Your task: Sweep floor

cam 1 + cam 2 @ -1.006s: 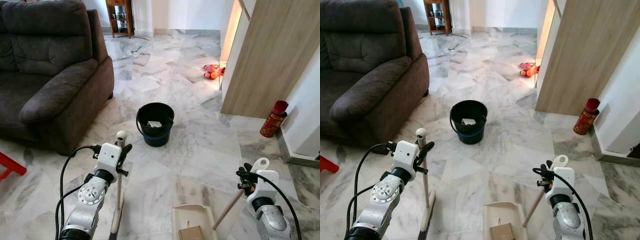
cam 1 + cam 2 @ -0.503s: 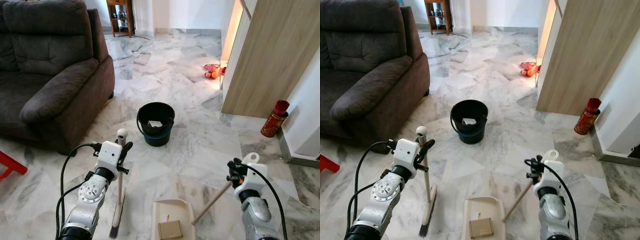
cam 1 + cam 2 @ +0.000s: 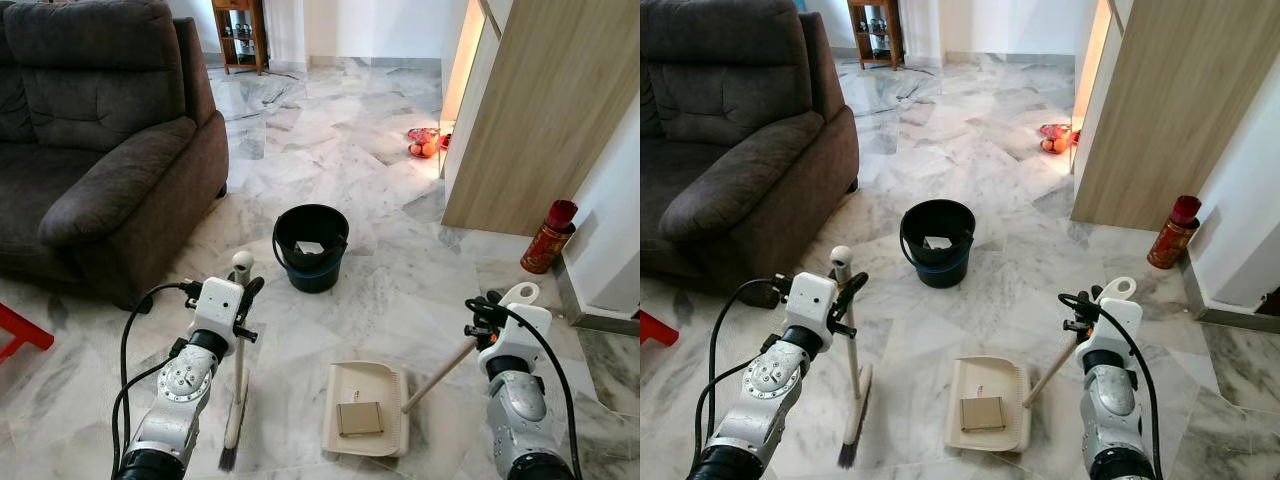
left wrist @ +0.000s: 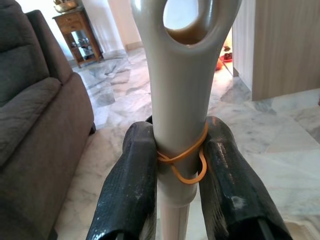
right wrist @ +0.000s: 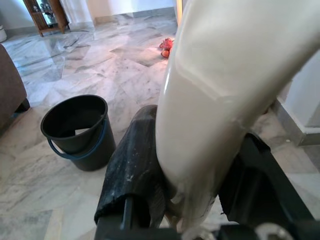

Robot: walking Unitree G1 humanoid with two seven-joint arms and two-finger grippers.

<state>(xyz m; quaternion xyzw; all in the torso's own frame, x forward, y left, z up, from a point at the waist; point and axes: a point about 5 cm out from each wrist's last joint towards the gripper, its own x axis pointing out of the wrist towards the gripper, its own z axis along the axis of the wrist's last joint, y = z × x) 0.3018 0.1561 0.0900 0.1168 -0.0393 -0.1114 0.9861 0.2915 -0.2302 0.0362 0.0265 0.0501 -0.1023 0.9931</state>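
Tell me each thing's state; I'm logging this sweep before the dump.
Left gripper: shut on broom handle.
Broom: upright, bristles on floor.
Right gripper: shut on dustpan handle.
Dustpan: flat on floor, brown card inside.
Bucket: upright, open, white scrap inside.

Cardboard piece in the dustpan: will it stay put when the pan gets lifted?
Probably not firmly. The cardboard piece looks thin and light, lying loose and flat on the smooth dustpan, so a tilt could slide it. The right claw holds only the long handle, so wobble seems likely.
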